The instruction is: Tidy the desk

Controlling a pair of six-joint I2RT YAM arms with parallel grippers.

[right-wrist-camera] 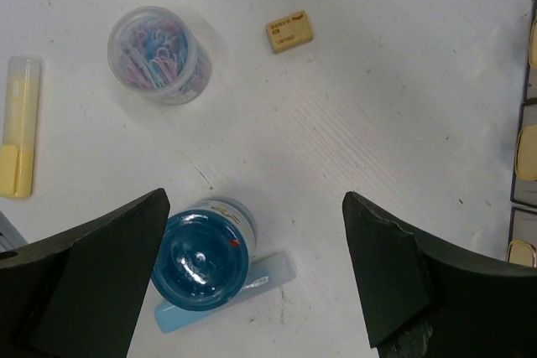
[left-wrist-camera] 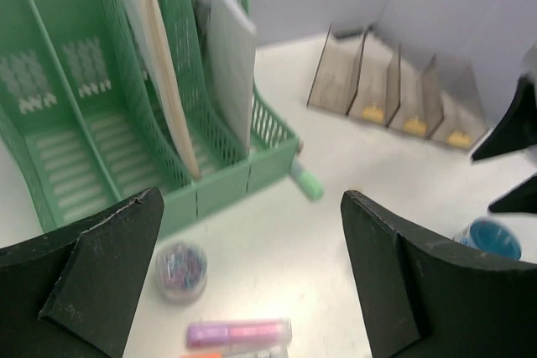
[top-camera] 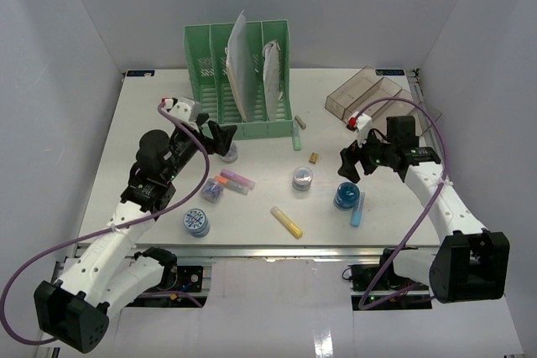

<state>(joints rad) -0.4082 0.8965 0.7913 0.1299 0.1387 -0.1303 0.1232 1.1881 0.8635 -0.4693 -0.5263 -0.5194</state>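
My left pincer [top-camera: 220, 138] is spread wide and holds nothing above a paperclip jar [top-camera: 228, 153] just in front of the green file rack [top-camera: 239, 73]. My right pincer [top-camera: 351, 163] is equally wide and empty over a blue-lidded jar [top-camera: 346, 196] that touches a light-blue highlighter [top-camera: 358, 209]. Under both arms lies the table [top-camera: 252, 215], flat, white and rectangular with a metal rail along its near edge. On it I count five small jars, five highlighters, one tan eraser [top-camera: 315, 158], one rack and one clear brown compartment tray [top-camera: 369, 94].
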